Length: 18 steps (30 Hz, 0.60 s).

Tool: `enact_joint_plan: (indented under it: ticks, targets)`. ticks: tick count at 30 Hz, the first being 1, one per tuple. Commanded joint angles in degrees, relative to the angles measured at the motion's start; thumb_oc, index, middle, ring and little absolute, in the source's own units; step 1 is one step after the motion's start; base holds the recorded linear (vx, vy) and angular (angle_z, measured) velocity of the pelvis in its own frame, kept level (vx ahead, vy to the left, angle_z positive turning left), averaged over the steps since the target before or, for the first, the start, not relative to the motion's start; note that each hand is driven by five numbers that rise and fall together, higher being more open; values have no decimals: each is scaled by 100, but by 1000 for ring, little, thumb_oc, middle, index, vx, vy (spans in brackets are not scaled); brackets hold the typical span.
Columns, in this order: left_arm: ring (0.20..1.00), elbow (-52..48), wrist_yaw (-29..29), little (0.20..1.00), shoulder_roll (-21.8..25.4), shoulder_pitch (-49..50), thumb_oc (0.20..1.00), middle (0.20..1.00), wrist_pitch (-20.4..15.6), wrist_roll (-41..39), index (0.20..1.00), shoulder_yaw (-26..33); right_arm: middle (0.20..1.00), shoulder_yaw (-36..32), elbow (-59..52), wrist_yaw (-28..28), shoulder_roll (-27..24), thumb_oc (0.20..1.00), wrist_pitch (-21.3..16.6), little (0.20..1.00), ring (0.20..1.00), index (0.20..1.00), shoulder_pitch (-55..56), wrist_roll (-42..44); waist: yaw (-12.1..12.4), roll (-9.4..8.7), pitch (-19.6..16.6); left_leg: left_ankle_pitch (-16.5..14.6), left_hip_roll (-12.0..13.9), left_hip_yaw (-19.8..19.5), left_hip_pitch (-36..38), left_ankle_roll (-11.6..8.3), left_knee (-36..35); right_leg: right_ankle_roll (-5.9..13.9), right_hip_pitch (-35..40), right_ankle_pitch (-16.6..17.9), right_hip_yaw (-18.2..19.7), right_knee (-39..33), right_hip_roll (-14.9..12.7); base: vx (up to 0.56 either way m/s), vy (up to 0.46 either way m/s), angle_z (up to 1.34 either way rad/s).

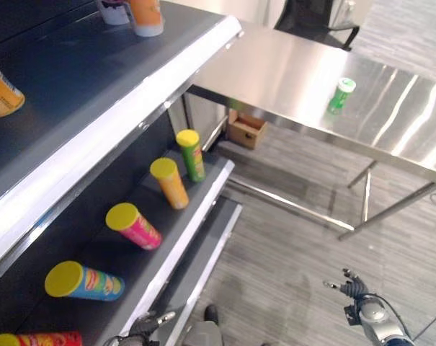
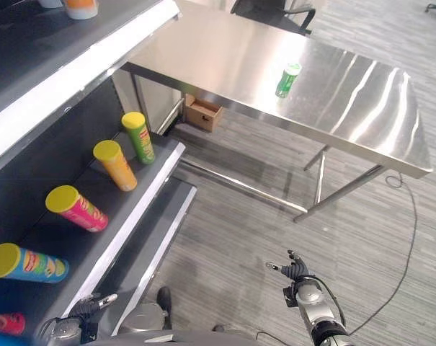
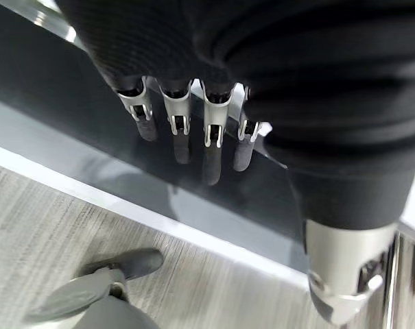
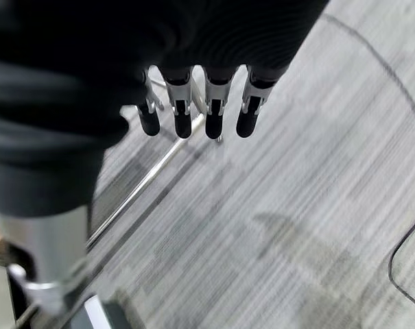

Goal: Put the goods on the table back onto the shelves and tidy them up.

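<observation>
1. One green bottle (image 1: 341,95) is what you have left on the steel table (image 1: 290,79), upper right of the left eye view. It looks upright, long axis running from white cap at upper right down to lower left.
2. Your shelf (image 1: 153,267) at left carries tubes with yellow lids: green tube (image 1: 192,154), orange tube (image 1: 169,182), pink tube (image 1: 135,226), blue tube (image 1: 84,280).
3. Left hand (image 3: 193,113): fingers straight, side by side, holding nothing, over the dark lower shelf board (image 3: 70,123). You see this in its wrist view; the head views show the hand at the bottom edge.
4. Right hand (image 4: 193,103): fingers straight, slightly apart, empty, above the grey floor (image 4: 296,205); lower right in the head views.
</observation>
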Motion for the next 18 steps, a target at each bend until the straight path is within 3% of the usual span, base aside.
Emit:
enact_joint_plan:
  ticks: [1, 2, 3, 5, 6, 10, 13, 15, 16, 18]
  targets:
    - [1000, -111, 128, 1000, 107, 281, 1000, 1000, -65, -60, 1000, -150, 1000, -235, -355, -159, -239, 1000, -29, 1000, 1000, 1000, 50, -351, 165, 93, -173, -70, -349, -297, -267, -100, -197, -87, 278, -64, -1171, -213, -873, 124, -7, -6]
    - [1000, -153, 129, 1000, 123, 288, 1000, 1000, -66, -19, 1000, -173, 1000, -290, -382, -168, -281, 1000, -16, 1000, 1000, 1000, 119, -390, 152, 152, -127, -56, -304, -384, -216, -101, -215, -309, 362, -180, -1470, -474, -1061, 103, -62, -12]
    - [1000, -157, 123, 1000, 145, 266, 1000, 1000, -79, 10, 1000, -199, 1000, -331, -361, -184, -322, 1000, -12, 1000, 1000, 1000, 115, -383, 160, 168, -132, -75, -304, -487, -243, -124, -227, -368, 402, -119, -1544, -823, -1156, 79, -160, -10]
    - [1000, -105, 154, 1000, 153, 252, 1000, 1000, -101, 119, 1000, -198, 1000, -398, -452, -190, -384, 1000, 34, 1000, 1000, 1000, 176, -446, 169, 123, -219, -188, -370, -750, -229, -195, -286, -236, 321, 547, -1232, -1889, -1525, 164, -246, 38]
    - [1000, -56, 201, 1000, 153, 238, 1000, 1000, -107, 174, 1000, -166, 1000, -450, -573, -201, -411, 1000, 61, 1000, 1000, 1000, 288, -526, 131, 71, -277, -254, -363, -932, -171, -267, -317, -99, 206, 1083, -1014, -2451, -1768, 212, -279, 75]
    - [1000, 5, 245, 1000, 213, 177, 1000, 1000, -126, 191, 1000, -106, 1000, -496, -595, -228, -379, 1000, 86, 1000, 1000, 1000, 382, -551, 94, -83, -275, -368, -257, -1180, 32, -479, -306, 21, -21, 1814, -499, -2866, -1955, 184, -268, 71]
    - [1000, 43, 240, 1000, 274, 138, 1000, 1000, -131, 176, 1000, -104, 1000, -477, -543, -218, -358, 1000, 97, 1000, 1000, 1000, 365, -521, 142, -235, -269, -389, -130, -1307, 54, -668, -256, 21, 127, 2091, -789, -3066, -1910, 159, -313, 55]
    - [1000, 65, 220, 1000, 306, 110, 1000, 1000, -123, 193, 1000, -127, 1000, -464, -682, -150, -418, 1000, 97, 1000, 1000, 1000, 392, -531, 134, -332, -320, -374, 162, -1488, 83, -856, -272, 21, 270, 1705, -920, -3056, -1699, 236, -474, 54]
    - [1000, 90, 200, 1000, 283, 145, 1000, 1000, -119, 186, 1000, -143, 1000, -498, -887, -117, -572, 1000, 75, 1000, 1000, 1000, 394, -519, 96, -306, -359, -329, 438, -1593, 43, -982, -252, 21, 375, 1450, -1084, -3109, -1486, 248, -494, 84]
    - [1000, 82, 159, 1000, 236, 161, 1000, 1000, -120, 157, 1000, -193, 1000, -579, -1198, -125, -784, 1000, 29, 1000, 1000, 1000, 400, -450, -2, -200, -384, -208, 685, -1708, -50, -1122, -255, 18, 458, 1102, -1245, -3171, -1241, 148, -322, 51]
